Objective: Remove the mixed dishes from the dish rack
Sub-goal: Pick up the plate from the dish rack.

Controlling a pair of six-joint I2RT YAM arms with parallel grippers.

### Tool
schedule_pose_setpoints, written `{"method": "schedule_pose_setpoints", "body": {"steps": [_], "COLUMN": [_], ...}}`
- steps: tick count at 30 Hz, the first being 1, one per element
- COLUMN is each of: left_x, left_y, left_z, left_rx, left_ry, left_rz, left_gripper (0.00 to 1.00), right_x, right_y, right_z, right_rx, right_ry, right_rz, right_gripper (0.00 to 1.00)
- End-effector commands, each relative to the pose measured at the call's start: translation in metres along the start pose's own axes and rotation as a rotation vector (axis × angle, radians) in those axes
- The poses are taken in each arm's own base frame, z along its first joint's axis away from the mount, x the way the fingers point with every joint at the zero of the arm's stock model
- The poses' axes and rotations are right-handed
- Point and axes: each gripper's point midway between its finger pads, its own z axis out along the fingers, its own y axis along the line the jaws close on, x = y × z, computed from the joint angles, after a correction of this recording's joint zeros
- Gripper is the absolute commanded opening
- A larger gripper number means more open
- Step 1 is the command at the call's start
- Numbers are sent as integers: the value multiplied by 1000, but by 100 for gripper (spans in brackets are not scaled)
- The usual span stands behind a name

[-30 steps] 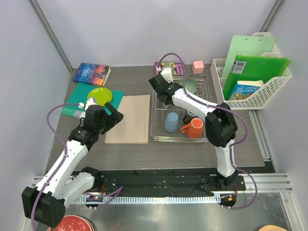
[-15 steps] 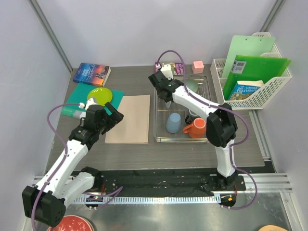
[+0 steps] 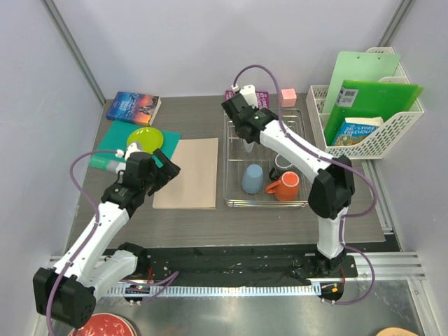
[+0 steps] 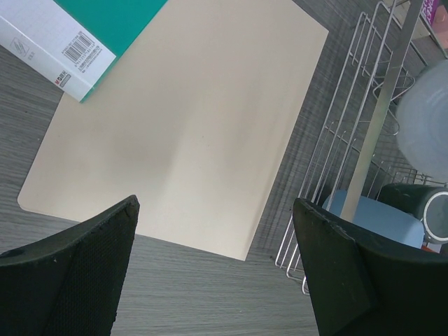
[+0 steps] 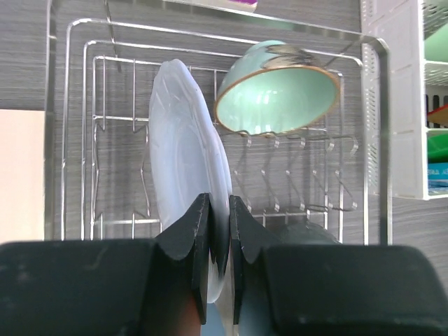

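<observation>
Right fingers (image 5: 187, 238) clenched on white round plate (image 5: 183, 133) in silver wire dish rack (image 3: 234, 150); left fingers (image 4: 77, 280) spread, empty. Risk: edge grip lets plate pivot into sage-green bowl (image 5: 276, 105), 2 o'clock.

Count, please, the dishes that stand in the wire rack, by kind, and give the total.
Plates: 1, the white plate, held at its rim by the right gripper.
Bowls: 1, the sage-green bowl.
Cups: 1, the light blue cup.
Mugs: 1, the orange mug.
Kind unclear: 1, a dark vessel beside the mug, partly hidden.
Total: 5.
</observation>
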Motion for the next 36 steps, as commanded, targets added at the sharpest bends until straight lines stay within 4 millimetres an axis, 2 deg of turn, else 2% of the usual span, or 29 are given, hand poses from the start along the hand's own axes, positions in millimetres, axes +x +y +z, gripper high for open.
{"method": "schedule_pose_setpoints", "body": {"steps": [1,6,7,8,9,10,12,13,14,15,16,17,19,20,26,29,36], "left_x": [-3,-3,-4,-6,-8,-10,-14,-14,-20,-24,-20,-25,-21,-26,-17,-13,-4], "left_y": [-7,-8,-10,-12,-18,-22,-39,-47,-57,-61,-73,-85,-100,-114,-146,-153,-157], "left_z": [3,6,5,5,4,3,0,-1,-4,-5,-10,-13,-20,-24,-28,-23,-11], "left_rx": [27,24,28,35,58,77,155,189,233,249,310,368,457,528,716,753,751], "left_ry": [-10,-4,-8,-14,-18,-23,-23,-19,-38,-52,-20,-37,-9,-23,46,76,112], "left_rz": [-19,-24,-25,-28,-29,-33,-30,-28,-28,-29,-24,-30,-28,-27,2,-22,-24], "left_gripper": [89,89,89,89,89,90,94,95,96,97,97,98,100,100,100,100,98], "right_x": [-61,-55,-60,-47,-54,-59,-52,-54,-49,-47,-46,-41,-30,-34,-21,-12,-16], "right_y": [-31,-47,-53,-49,-49,-46,-41,-33,-32,-27,-20,-13,-3,4,24,31,45], "right_z": [-75,-94,-109,-107,-114,-134,-135,-152,-146,-149,-160,-160,-160,-172,-179,-179,-191], "right_rx": [-122,-146,-183,-208,-257,-366,-459,-580,-611,-662,-747,-798,-866,-954,-1091,-1131,-1268], "right_ry": [-178,-194,-221,-203,-243,-264,-272,-267,-258,-247,-239,-227,-198,-205,-176,-149,-149], "right_rz": [187,227,269,268,321,374,438,478,501,517,523,547,561,572,580,581,604], "right_gripper": [1,1,1,1,1,1,1,1,1,1,1,1,1,1,1,1,1]}}
